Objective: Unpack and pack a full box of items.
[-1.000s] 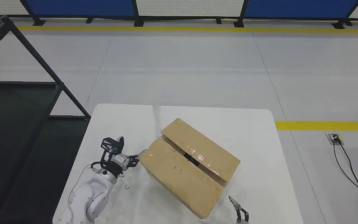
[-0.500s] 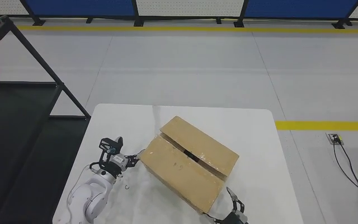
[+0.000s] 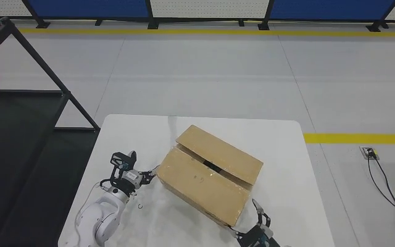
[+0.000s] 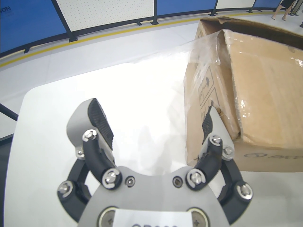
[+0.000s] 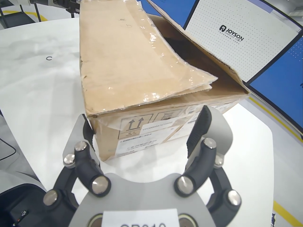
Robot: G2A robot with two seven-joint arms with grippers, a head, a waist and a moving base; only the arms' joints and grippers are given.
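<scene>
box (image 3: 210,179) of brown cardboard lies slanted on the white table (image 3: 123,142), one short end toward the left, the other toward the near right edge. the left gripper (image 4: 152,109) waits just beside the left end, its fingers spread and holding nothing; one pad (image 4: 207,121) is against the end wall or very near it, we cannot tell which. the right gripper (image 5: 144,116) is at the near right end, also spread wide and empty, facing the labelled wall. we judge that the right gripper is pushing the near right corner away to turn the box straighter on the table. the top flaps (image 5: 123,55) lie almost shut with a dark gap between them, so the items inside are hidden and the unpacking is not yet begun.
</scene>
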